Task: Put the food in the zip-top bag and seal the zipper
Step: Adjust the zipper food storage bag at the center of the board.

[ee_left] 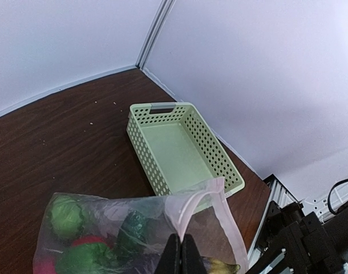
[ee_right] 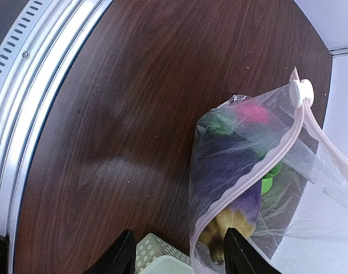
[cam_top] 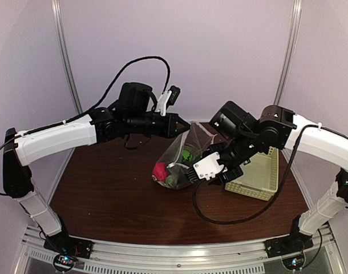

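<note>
at the left of the top view our left arm (cam_top: 54, 140) reaches in over the counter (cam_top: 105, 188). the left gripper (cam_top: 184, 124) is pinched tight on the top edge of the zip-top bag (cam_top: 182, 149), which hangs from it down to the wood. in the left wrist view the fingers (ee_left: 174, 257) press together on the film just under the pink zipper (ee_left: 188, 202), which loops above them.

the food (cam_top: 160, 170) is inside the bag: a red piece low on the left and green pieces above it. the right wrist view adds a dark purple piece (ee_right: 231, 182). the bag's print is too faint for us to read. a white slider (ee_right: 302, 91) sits at one end of the zipper.

the right gripper (cam_top: 190, 177) is at the bag's right side with its jaws wide. the bag's corner lies between the fingers (ee_right: 124, 254), and we cannot tell whether they touch it. just to the right stands the pale green basket (cam_top: 259, 176), near the counter's right edge.

left of the bag the wood runs bare to the left edge, and a metal rail (cam_top: 179, 254) borders the near edge.
</note>
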You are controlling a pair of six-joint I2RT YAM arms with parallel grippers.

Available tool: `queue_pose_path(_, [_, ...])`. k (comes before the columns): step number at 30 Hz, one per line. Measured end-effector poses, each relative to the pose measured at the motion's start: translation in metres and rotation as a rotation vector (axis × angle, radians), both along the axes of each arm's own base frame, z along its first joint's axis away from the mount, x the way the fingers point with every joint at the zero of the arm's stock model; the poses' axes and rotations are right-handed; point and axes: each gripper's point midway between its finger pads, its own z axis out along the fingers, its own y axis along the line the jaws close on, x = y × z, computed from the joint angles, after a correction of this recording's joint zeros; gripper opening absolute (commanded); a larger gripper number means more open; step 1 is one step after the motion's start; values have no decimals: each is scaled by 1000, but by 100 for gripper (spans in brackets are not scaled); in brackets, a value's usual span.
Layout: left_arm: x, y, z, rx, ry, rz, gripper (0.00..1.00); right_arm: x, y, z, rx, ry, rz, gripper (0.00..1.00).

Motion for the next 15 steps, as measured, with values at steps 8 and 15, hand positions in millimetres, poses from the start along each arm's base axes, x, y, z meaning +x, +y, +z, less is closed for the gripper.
queue_pose_path(8, [-1,0,-2,2,6,-6,0,9,-6,-10,-36,-34,-38,41])
queue_pose_path(15, [-1,0,-2,2,6,-8,0,16,-7,-20,-53,-63,-64,0])
